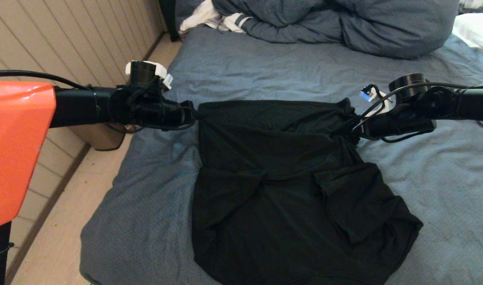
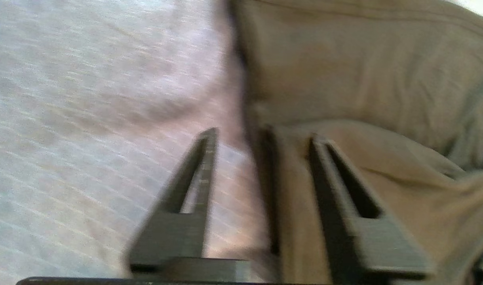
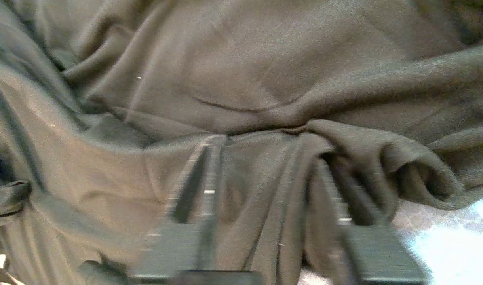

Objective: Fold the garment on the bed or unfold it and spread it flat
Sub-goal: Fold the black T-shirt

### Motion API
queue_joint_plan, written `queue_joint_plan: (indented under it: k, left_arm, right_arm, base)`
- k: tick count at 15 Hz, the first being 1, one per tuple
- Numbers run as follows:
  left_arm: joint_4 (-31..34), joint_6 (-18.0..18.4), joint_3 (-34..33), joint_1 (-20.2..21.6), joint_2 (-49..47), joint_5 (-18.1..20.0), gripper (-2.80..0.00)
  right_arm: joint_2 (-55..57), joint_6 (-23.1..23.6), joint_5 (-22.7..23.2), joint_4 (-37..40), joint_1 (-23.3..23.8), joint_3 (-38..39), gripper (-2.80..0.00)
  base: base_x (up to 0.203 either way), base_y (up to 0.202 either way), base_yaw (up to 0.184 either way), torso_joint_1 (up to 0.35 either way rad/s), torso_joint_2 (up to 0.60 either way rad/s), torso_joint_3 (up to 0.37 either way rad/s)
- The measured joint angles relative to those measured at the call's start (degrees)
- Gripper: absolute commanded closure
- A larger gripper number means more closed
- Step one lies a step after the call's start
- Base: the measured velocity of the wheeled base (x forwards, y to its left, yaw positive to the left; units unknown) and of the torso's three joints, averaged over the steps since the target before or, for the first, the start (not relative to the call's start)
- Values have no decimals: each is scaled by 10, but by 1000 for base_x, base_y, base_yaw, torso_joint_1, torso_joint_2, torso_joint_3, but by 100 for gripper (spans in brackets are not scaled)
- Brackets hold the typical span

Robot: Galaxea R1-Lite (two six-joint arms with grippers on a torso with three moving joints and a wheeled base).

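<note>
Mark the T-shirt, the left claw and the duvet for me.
T-shirt [image 1: 289, 186]: head view, middle of the black cloth.
Left claw [image 2: 261, 134]: left wrist view, midway between the fingertips, at the shirt's edge.
Duvet [image 1: 344, 23]: head view, middle of the bunched heap.

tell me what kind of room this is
Most likely a bedroom: a wide bed in wrinkled blue-grey fabric, a bunched duvet at its far end, a white pillow beside that, and a black T-shirt laid out.

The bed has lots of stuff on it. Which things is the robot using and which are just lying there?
Using:
black T-shirt
bed
left gripper
right gripper

Just lying there:
blue-grey duvet
white striped cloth
white pillow
</note>
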State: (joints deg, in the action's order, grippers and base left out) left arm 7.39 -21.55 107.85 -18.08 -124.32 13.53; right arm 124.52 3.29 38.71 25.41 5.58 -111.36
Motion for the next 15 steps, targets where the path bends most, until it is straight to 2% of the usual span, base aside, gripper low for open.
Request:
queue_joint_plan:
  k: [4, 8, 9, 13, 15]
  left_arm:
    - [18, 0, -33, 1, 49, 1, -280]
    - [17, 7, -144, 1, 144, 0, -280]
    - [17, 9, -182, 1, 172, -1, -280]
    - [16, 10, -337, -9, 274, -4, -280]
    - [16, 10, -391, -44, 304, -7, -280]
  right_arm:
    - [-32, 1, 0, 1, 2, 27, -280]
    - [-103, 3, 2, -1, 17, 99, -280]
    - [-125, 2, 2, -1, 25, 121, 0]
    - [-219, -14, 1, -2, 54, 244, 0]
    - [-265, -20, 5, -4, 66, 322, 0]
  base:
    - [0, 0, 0, 0, 0, 0]
    - [0, 0, 0, 0, 0, 0]
    - [0, 0, 0, 0, 0, 0]
    - [0, 0, 0, 0, 0, 0]
    - [0, 0, 0, 0, 0, 0]
